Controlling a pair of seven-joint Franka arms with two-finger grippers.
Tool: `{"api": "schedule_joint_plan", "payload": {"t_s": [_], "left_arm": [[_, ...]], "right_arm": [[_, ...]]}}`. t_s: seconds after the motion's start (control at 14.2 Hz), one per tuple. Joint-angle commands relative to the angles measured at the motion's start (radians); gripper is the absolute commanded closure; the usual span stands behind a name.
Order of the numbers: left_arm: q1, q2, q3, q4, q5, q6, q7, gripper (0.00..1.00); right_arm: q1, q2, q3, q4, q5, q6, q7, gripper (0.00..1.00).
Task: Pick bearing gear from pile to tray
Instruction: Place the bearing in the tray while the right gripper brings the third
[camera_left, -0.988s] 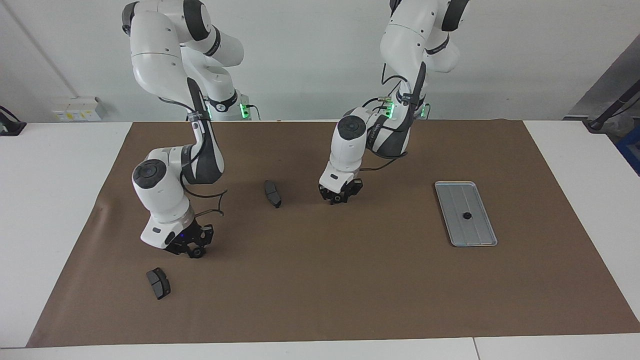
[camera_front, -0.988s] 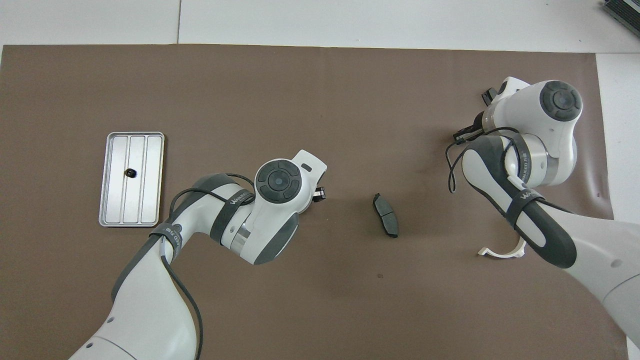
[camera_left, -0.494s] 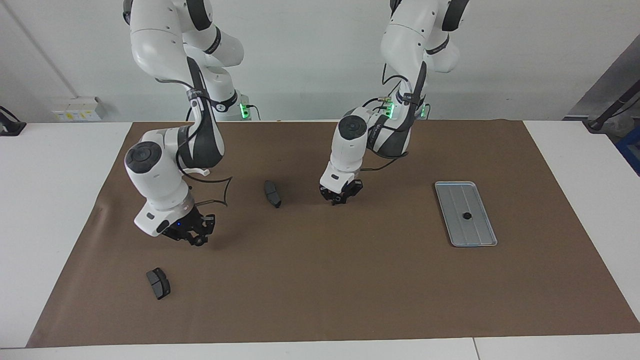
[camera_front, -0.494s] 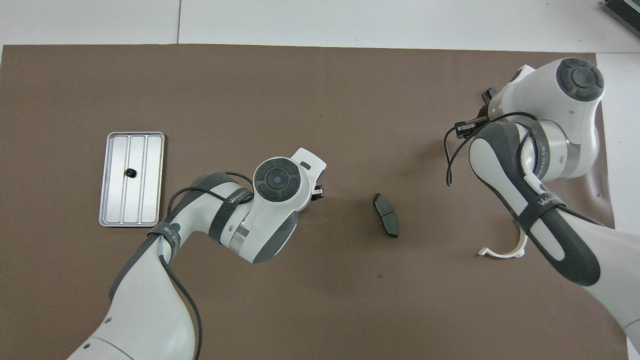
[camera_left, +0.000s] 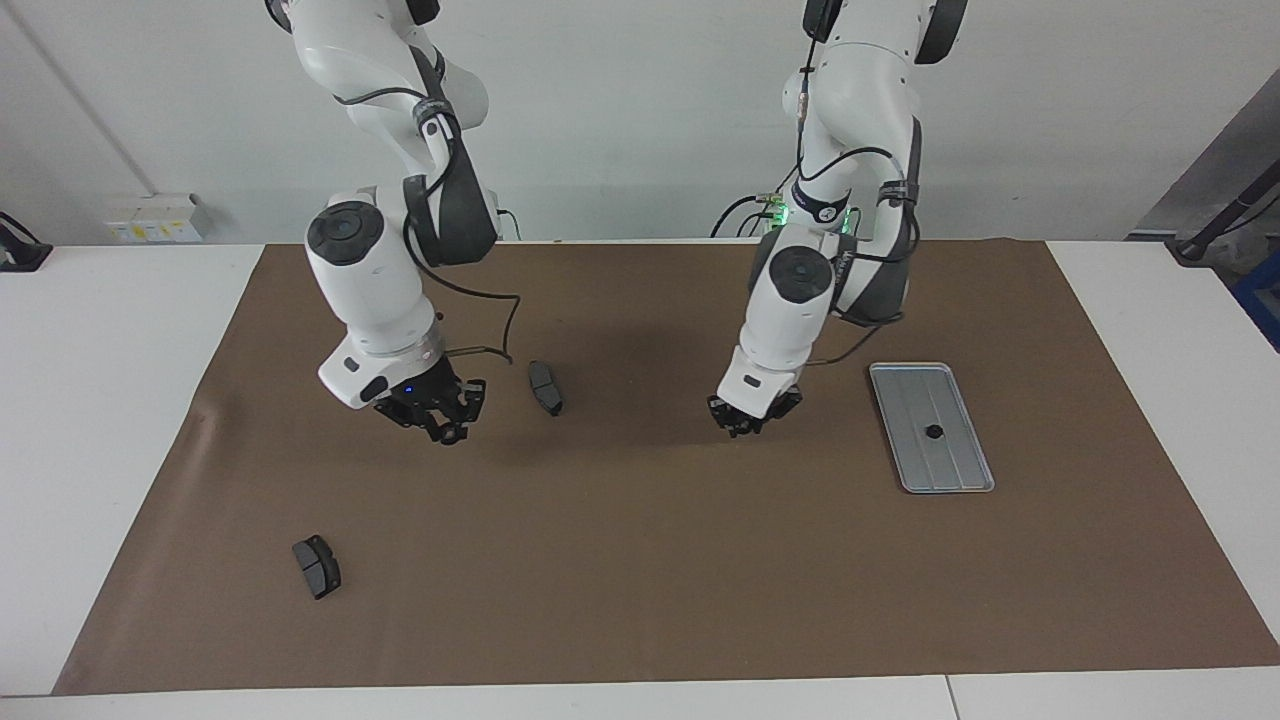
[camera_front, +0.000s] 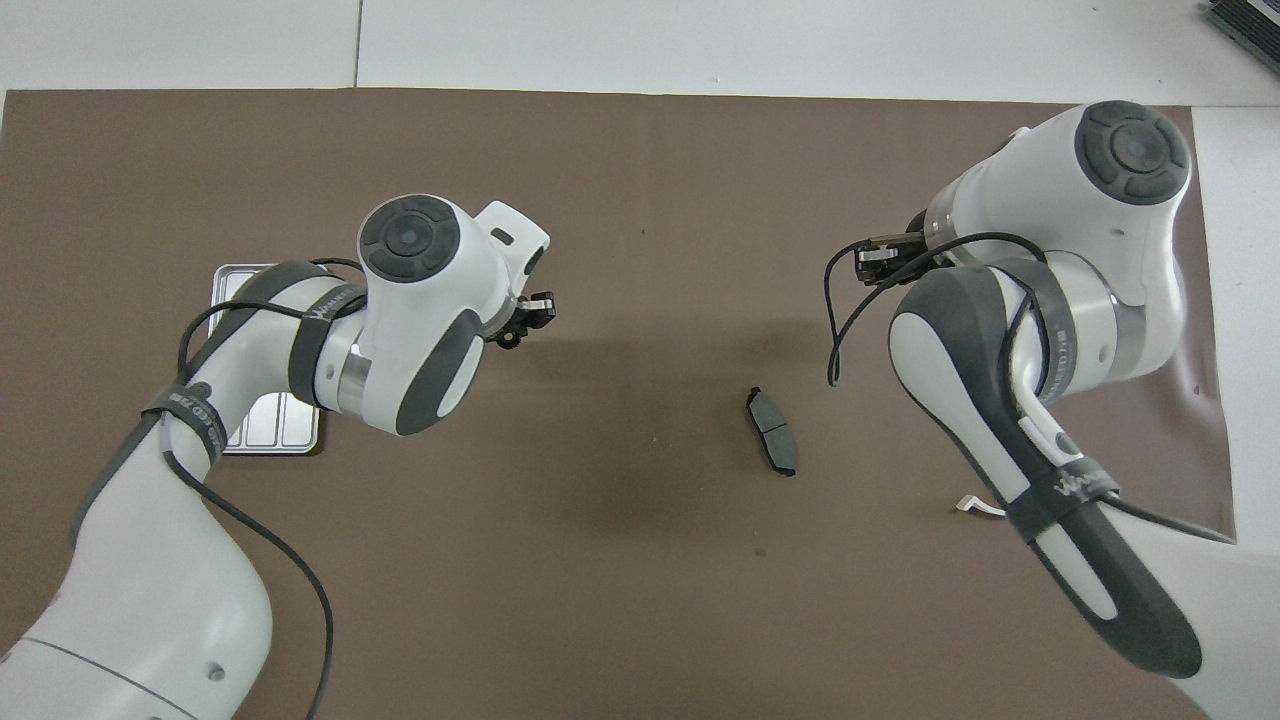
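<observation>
The silver-grey tray (camera_left: 950, 462) lies toward the left arm's end of the mat with one tiny black gear (camera_left: 933, 431) on it. In the overhead view the left arm covers most of the tray (camera_front: 236, 280). My left gripper (camera_left: 745, 423) hangs low over the mat beside the tray, shut on what looks like a small black gear (camera_front: 509, 339). My right gripper (camera_left: 447, 428) is raised over the mat beside a dark brake pad (camera_left: 545, 387) and is shut on a small round black gear (camera_left: 452, 436). In the overhead view the right gripper (camera_front: 878, 262) is partly hidden by its wrist.
A second brake pad (camera_left: 317, 566) lies farther from the robots toward the right arm's end. One end of the white half-ring bracket (camera_front: 980, 507) shows beside the right arm. A brown mat (camera_left: 640, 560) covers the table. The first pad also shows in the overhead view (camera_front: 771, 430).
My right gripper has risen and swung from near the second pad toward the first pad. My left gripper has moved from the middle of the mat toward the tray.
</observation>
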Motion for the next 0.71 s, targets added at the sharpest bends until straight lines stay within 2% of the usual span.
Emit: {"api": "schedule_joint_plan", "payload": {"t_s": [0.0,0.21,0.42,0.64], "left_arm": [[0.118,-0.027,-0.010,-0.015,-0.021,-0.040,0.223,0.98],[0.247,-0.034,-0.010,-0.024,-0.025,-0.069,0.480,0.98],[0.345,-0.041,-0.008,-0.038,-0.026,-0.077,0.690,0.98],[0.384,-0.042,-0.007,-0.045,-0.026,-0.064,0.772,0.97]], "right_arm": [[0.034,0.002,0.012,-0.021,0.032,0.086,0.055,1.00],[0.155,0.043,0.012,-0.024,0.068,0.200,0.254,1.00],[0.230,0.069,0.012,-0.024,0.063,0.251,0.374,1.00],[0.319,0.124,0.009,-0.021,0.051,0.333,0.529,1.00]]}}
